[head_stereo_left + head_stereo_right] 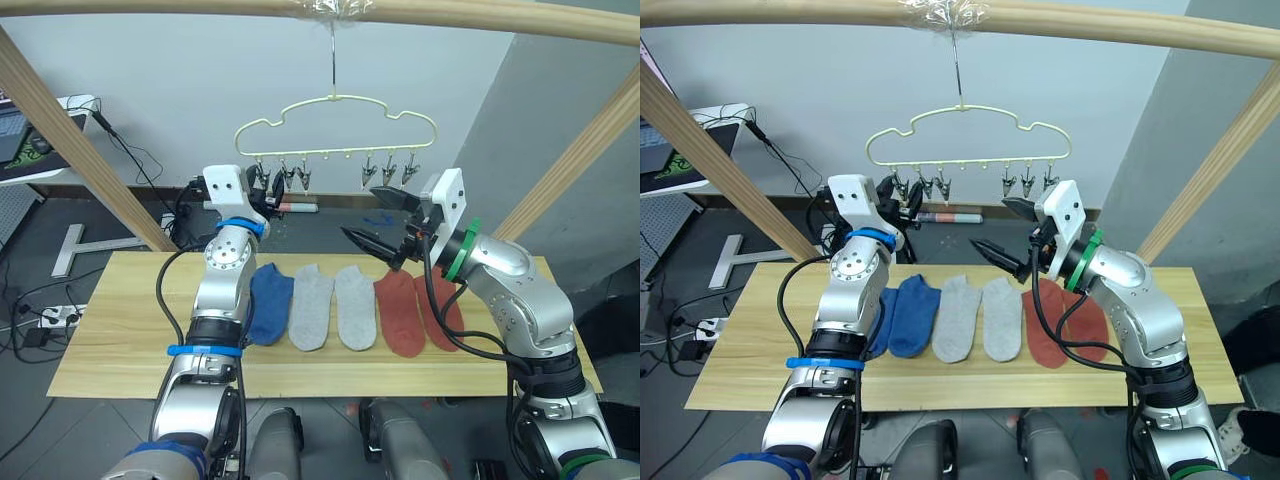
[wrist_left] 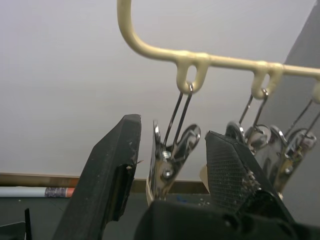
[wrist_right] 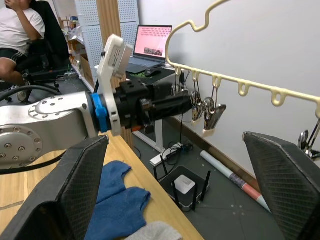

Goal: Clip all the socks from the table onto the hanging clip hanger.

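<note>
Table [image 1: 120,340]: pale wood planks, socks laid in a row across its middle.

Socks, left to right: two blue socks [image 1: 912,315], the left one partly hidden behind my left arm; two grey socks [image 1: 312,305]; two rust-red socks [image 1: 400,312], the right one partly behind my right arm's cables. All six lie flat, side by side, touching or overlapping.

Clip hanger [image 1: 335,105]: pale-yellow wire, hooked on the wooden pole above the table's far edge. Three grey clips at its left end, three at its right, none holding a sock.

My left gripper [image 2: 172,175]: raised to the hanger's left end, fingers apart on either side of the leftmost clip [image 2: 167,160], not pressing it.

My right gripper [image 1: 385,220]: held up below the right-hand clips, fingers spread wide, holding nothing.

A seated person [image 3: 20,30] is far off to the left.
</note>
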Available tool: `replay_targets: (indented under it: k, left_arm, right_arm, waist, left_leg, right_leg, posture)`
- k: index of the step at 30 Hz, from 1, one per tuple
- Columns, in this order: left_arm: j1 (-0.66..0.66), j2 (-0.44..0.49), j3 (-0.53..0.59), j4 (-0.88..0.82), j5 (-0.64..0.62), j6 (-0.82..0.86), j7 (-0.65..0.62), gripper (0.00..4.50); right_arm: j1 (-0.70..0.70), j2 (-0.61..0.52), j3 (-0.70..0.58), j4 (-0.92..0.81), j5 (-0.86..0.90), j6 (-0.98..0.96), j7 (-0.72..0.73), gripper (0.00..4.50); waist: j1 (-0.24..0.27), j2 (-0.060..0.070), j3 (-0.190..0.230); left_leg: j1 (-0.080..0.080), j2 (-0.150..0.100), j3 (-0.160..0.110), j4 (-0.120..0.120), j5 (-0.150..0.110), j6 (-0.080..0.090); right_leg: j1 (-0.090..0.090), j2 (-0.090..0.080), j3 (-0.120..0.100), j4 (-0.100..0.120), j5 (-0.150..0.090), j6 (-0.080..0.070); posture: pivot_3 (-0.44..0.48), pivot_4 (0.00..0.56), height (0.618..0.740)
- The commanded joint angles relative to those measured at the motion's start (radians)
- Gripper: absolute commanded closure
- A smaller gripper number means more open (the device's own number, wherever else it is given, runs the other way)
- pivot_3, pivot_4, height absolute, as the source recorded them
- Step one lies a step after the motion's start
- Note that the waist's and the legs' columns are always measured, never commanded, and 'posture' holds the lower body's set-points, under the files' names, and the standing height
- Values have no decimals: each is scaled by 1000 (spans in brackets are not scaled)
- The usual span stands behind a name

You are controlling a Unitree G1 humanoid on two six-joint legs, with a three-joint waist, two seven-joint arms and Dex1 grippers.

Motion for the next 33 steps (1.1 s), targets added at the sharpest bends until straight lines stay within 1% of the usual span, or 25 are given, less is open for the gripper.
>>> replay_targets:
  k: [1, 12, 15, 19, 21, 22, 26, 29, 31, 33]
  left_arm:
    - [-24, 12, 8, -16, 13, -39, 5, 2147]
    - [-17, 20, 0, -20, 35, -60, 5, 2147]
    - [-18, 19, 4, -17, 28, -71, -1, 2688]
    - [-19, 18, 5, -13, 22, -75, -8, 3886]
    - [-19, 18, 5, -13, 20, -75, -8, 4245]
    - [-18, 18, 5, -15, 19, -76, -10, 4317]
    - [-18, 19, 7, -16, 17, -75, -11, 4317]
    - [-12, 22, 10, -28, 15, -56, -9, 4317]
    - [-3, 24, 13, -41, 9, -25, -14, 4317]
    - [17, 29, 16, -61, -5, -16, -34, 4317]
  right_arm:
    - [-23, 0, -24, -32, 25, 0, -6, 0]
    - [-31, -5, -27, -26, 36, 2, -14, 0]
    - [-29, -6, -27, -25, 39, 4, -18, 0]
    - [-29, -4, -25, -27, 43, 6, -21, 0]
    - [-30, -3, -24, -25, 43, 7, -23, 0]
    - [-31, -3, -22, -25, 41, 6, -22, 0]
    - [-29, -2, -13, -27, 36, 16, -28, 0]
    - [48, -42, 46, -27, -51, 53, -70, 0]
    - [126, -38, 44, -7, -92, 75, -140, 0]
    - [203, -36, 26, 68, -170, 84, -239, 0]
  waist:
    - [-2, 0, 2]
    - [-2, 0, 5]
    - [-2, 0, 5]
    - [-2, 0, 6]
    - [-2, 0, 6]
    - [-2, 0, 6]
    - [-2, 0, 6]
    - [-1, 0, 6]
    - [1, -1, 6]
    - [1, -1, 6]
  left_leg:
    - [0, 0, 0, 0, 0, 0]
    - [0, 0, 0, 0, 0, 0]
    - [0, 0, 0, 0, 0, 0]
    - [0, 0, 0, 0, 0, 0]
    - [0, 0, 0, 0, 0, 0]
    - [0, 0, 0, 0, 0, 0]
    - [0, 0, 0, 0, 0, 0]
    - [0, 0, 0, 0, 0, 0]
    - [-1, 0, 0, 0, 0, 0]
    - [-1, 1, 0, -1, 0, 0]
  right_leg:
    - [0, 0, 0, 0, 0, 0]
    - [0, 0, 0, 0, 0, 0]
    - [0, 0, 0, 0, 0, 0]
    - [0, 0, 0, 0, 0, 0]
    - [0, 0, 0, 0, 0, 0]
    - [0, 0, 0, 0, 0, 0]
    - [0, 0, 0, 0, 0, 0]
    - [0, -1, 0, 0, 0, 0]
    - [-1, -1, 0, 0, 0, 1]
    - [-1, -2, 1, 0, -1, 2]
  posture:
    - [-120, 287, 740]
    - [-119, 291, 740]
    - [-119, 291, 740]
    - [-117, 293, 740]
    - [-117, 293, 740]
    - [-117, 293, 740]
    - [-111, 296, 740]
    - [-101, 297, 740]
    - [-96, 299, 740]
    - [-96, 299, 740]
